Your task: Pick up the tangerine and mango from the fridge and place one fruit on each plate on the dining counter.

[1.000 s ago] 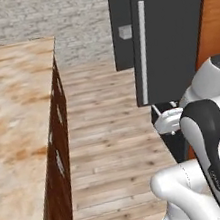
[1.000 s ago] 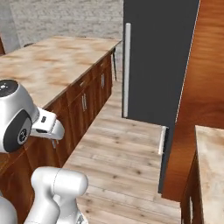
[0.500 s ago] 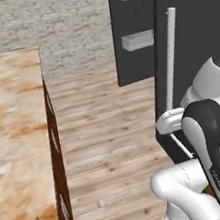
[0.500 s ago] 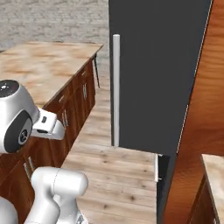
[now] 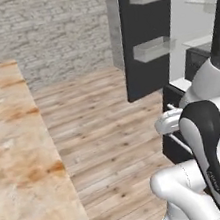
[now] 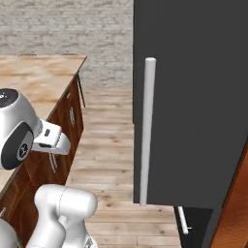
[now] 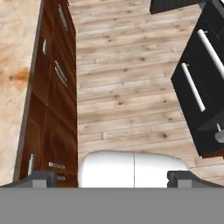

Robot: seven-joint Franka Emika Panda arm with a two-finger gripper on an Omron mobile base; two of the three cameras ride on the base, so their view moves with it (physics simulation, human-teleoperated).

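Note:
The black fridge stands with its door [image 5: 146, 40] swung out, clear bins [image 5: 153, 49] on the door's inner face and the pale grey interior [image 5: 196, 21] to the right. From the right base view I see the door's outer face [image 6: 193, 106] with its long silver handle [image 6: 147, 131]. The dining counter [image 5: 12, 148] with its mottled beige top runs along the left, also seen as counter [image 6: 34, 80] and counter [image 7: 15, 65]. My gripper [image 7: 113, 178] is open and holds nothing, pointing down at the wood floor. The tangerine, the mango and the plates are out of view.
Plank floor [image 5: 99, 124] forms an aisle between the counter and the fridge. Red-brown drawer fronts [image 7: 54, 100] line the counter's side. Black lower drawers with silver bar handles [image 7: 192, 87] sit on the fridge side. A grey brick wall [image 5: 44, 37] closes the far end.
The whole picture has shifted: the base has moved nearer the fridge. The open door now looms larger, and its inner bins are still in the left base view. The gripper stays open.

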